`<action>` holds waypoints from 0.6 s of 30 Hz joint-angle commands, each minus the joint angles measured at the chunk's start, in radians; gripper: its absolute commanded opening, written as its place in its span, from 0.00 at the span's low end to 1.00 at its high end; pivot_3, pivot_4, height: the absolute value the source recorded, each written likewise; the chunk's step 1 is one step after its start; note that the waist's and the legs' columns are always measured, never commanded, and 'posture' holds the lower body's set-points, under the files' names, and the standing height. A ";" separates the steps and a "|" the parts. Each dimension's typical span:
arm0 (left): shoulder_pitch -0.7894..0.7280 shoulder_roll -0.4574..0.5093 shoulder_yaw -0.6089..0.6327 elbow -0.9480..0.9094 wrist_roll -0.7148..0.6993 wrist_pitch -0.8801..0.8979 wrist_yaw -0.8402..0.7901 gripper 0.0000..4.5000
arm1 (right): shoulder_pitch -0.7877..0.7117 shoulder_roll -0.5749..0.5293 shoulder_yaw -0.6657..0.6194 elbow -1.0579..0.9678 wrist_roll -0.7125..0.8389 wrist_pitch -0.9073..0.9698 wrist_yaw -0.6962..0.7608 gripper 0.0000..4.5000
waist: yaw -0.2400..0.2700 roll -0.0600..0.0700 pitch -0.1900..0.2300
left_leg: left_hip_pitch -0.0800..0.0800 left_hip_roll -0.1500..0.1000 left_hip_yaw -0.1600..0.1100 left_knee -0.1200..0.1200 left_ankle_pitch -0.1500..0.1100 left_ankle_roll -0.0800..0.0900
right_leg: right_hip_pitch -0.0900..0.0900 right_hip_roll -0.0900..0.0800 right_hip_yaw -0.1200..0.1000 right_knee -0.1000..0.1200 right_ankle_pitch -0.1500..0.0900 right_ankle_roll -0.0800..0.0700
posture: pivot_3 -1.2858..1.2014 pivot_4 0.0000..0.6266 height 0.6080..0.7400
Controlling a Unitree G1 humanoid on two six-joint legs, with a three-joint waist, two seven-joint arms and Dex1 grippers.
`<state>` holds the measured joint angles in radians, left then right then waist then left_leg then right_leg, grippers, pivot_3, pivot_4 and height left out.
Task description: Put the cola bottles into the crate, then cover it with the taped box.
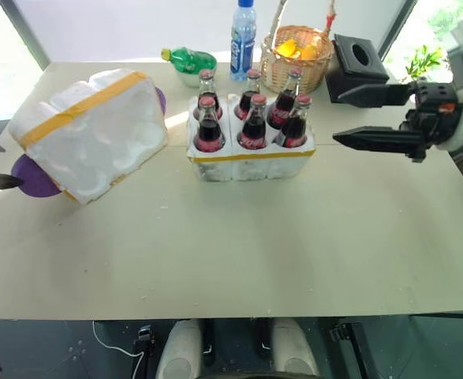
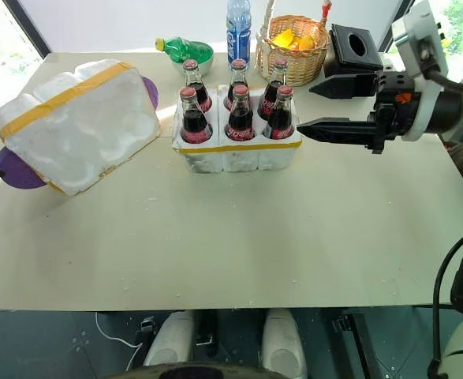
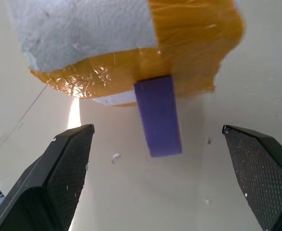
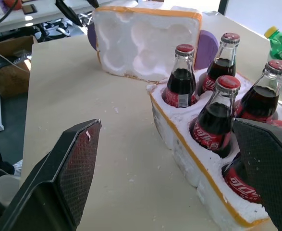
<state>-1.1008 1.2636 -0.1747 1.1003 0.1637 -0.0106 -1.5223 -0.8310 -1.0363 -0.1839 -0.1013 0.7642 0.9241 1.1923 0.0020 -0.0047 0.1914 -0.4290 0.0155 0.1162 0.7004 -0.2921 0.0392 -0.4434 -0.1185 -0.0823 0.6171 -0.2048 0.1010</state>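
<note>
I see six small glass cola bottles with red caps (image 1: 252,118) standing in the low white foam crate with the thin yellow band (image 1: 251,162), mid-desk (image 1: 239,253). The big white foam box with the broad yellow tape (image 1: 89,134) lies tilted at the crate's nine o'clock, long axis running eight to two. My left pincer (image 3: 155,178), jaws wide and empty, sits just beside the box's outer end, nearer than my right pincer (image 1: 369,117), also wide, at the crate's three o'clock.

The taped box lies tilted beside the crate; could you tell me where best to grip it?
Probably grip the taped box by its two end walls, one tool per end, coming in from its sides: it looks too wide for one tool, and its hollow side faces the crate.
</note>
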 commanded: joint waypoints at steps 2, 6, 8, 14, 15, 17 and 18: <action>-0.079 -0.059 -0.036 0.131 0.089 -0.053 0.085 1.00 | 0.018 -0.029 -0.079 -0.060 0.040 0.025 -0.040 0.99 | 0.000 -0.001 0.000 | 0.000 0.001 0.000 0.000 0.000 0.000 | 0.000 0.000 0.000 -0.001 0.000 0.000 | 0.52 0.24 1.00; -0.089 -0.116 -0.039 0.184 0.114 -0.063 0.153 1.00 | 0.039 -0.035 -0.113 -0.091 0.069 0.056 -0.073 0.99 | -0.007 -0.001 0.001 | 0.000 0.002 -0.001 0.000 -0.001 0.001 | -0.001 -0.001 0.000 -0.001 0.000 0.000 | 0.52 0.24 1.00; -0.091 -0.134 -0.026 0.197 0.110 -0.060 0.165 0.94 | 0.053 -0.039 -0.126 -0.106 0.079 0.063 -0.085 1.00 | -0.006 -0.001 0.000 | 0.000 0.002 -0.003 0.001 -0.001 0.001 | 0.000 -0.001 0.000 -0.001 0.000 0.000 | 0.52 0.24 1.00; -0.094 -0.145 0.009 0.206 0.091 -0.051 0.167 0.36 | 0.086 -0.044 -0.157 -0.139 0.104 0.078 -0.122 1.00 | -0.005 -0.002 0.000 | 0.000 0.002 -0.005 0.002 -0.001 0.001 | 0.000 -0.002 0.000 0.000 0.000 0.000 | 0.52 0.24 1.00; -0.098 -0.143 0.019 0.205 0.086 -0.047 0.170 0.24 | 0.093 -0.045 -0.162 -0.143 0.108 0.079 -0.127 1.00 | -0.005 -0.002 0.000 | 0.000 0.002 -0.005 0.002 -0.001 0.002 | 0.000 -0.002 0.000 0.000 0.000 0.000 | 0.52 0.24 1.00; -0.106 -0.137 0.039 0.200 0.076 -0.046 0.175 0.14 | 0.109 -0.048 -0.167 -0.148 0.112 0.080 -0.135 1.00 | -0.006 -0.002 0.000 | 0.000 0.002 -0.005 0.002 -0.001 0.002 | 0.000 -0.002 0.000 0.000 0.000 0.000 | 0.52 0.24 1.00; -0.109 -0.134 0.048 0.195 0.070 -0.057 0.180 0.14 | 0.117 -0.050 -0.168 -0.149 0.111 0.077 -0.138 1.00 | -0.006 -0.002 0.000 | 0.000 0.002 -0.005 0.002 -0.001 0.002 | 0.000 -0.002 0.000 0.000 0.000 0.000 | 0.52 0.24 1.00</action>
<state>-1.1807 1.1086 -0.1634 1.3074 0.2542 -0.0577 -1.3538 -0.7107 -1.0655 -0.3058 -0.2277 0.8587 1.0048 1.0618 -0.0044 -0.0067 0.1916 -0.4293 0.0171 0.1109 0.7022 -0.2929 0.0408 -0.4434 -0.1203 -0.0823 0.6170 -0.2048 0.1010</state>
